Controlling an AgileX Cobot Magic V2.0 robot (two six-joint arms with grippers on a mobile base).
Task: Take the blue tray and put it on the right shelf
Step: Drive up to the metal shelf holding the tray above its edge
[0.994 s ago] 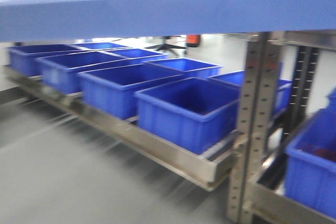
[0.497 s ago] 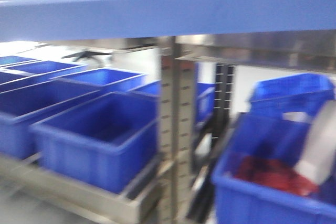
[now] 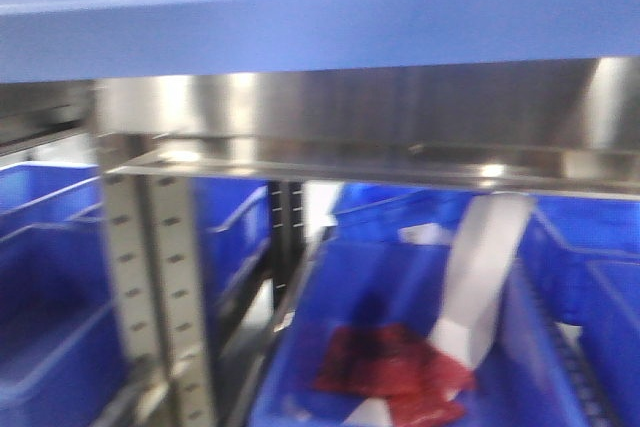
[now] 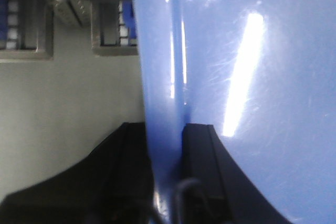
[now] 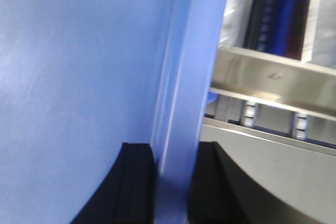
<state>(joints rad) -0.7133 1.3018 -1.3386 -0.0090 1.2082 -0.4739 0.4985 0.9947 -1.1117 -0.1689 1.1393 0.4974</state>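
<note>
Rim of the blue tray point(image 4: 252, 77) is clamped by the left hand point(image 4: 165, 136) and right hand point(image 5: 172, 153), before the right shelf point(image 3: 380, 117).

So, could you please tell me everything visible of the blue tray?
The blue tray is glossy, light periwinkle plastic with faint scratches and light glare. It spans the top of the front view, above the steel rail of the right shelf. Its rim is pinched by the left gripper and the right gripper.
</note>
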